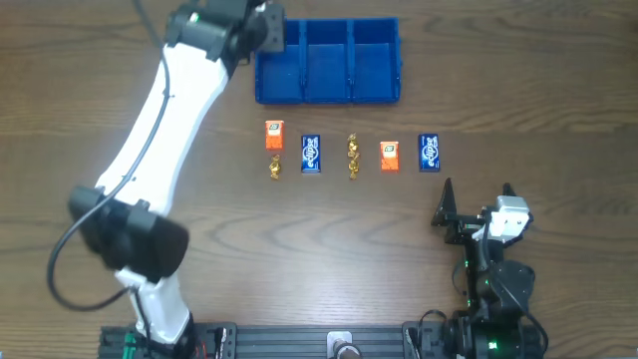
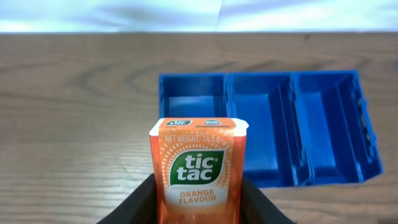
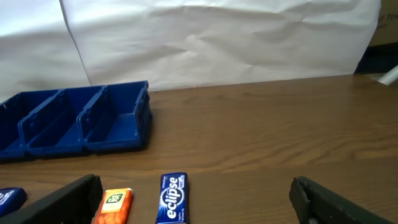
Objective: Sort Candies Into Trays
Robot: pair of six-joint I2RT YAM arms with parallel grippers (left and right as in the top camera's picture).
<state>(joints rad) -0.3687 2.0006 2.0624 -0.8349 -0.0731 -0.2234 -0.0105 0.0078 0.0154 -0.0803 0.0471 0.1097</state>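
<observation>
The orange plastic mint box (image 2: 199, 171) runs off the left wrist view's lower edge, and it covers most of the left pincer (image 2: 199, 208), whose dark fingers (image 2: 140, 205) peek out at either side. From above, the left arm's wrist (image 1: 234, 30) hides the far left corner of the blue three-compartment plastic tray (image 1: 327, 97). The gold-wrapped candies (image 1: 352, 158) on the counter (image 1: 558, 80) are too small to count. In the right wrist view, the tray's left end, a flat blue gum pack (image 3: 9, 198) and a second orange mint box (image 3: 112, 206) are cut by the picture's edges.
</observation>
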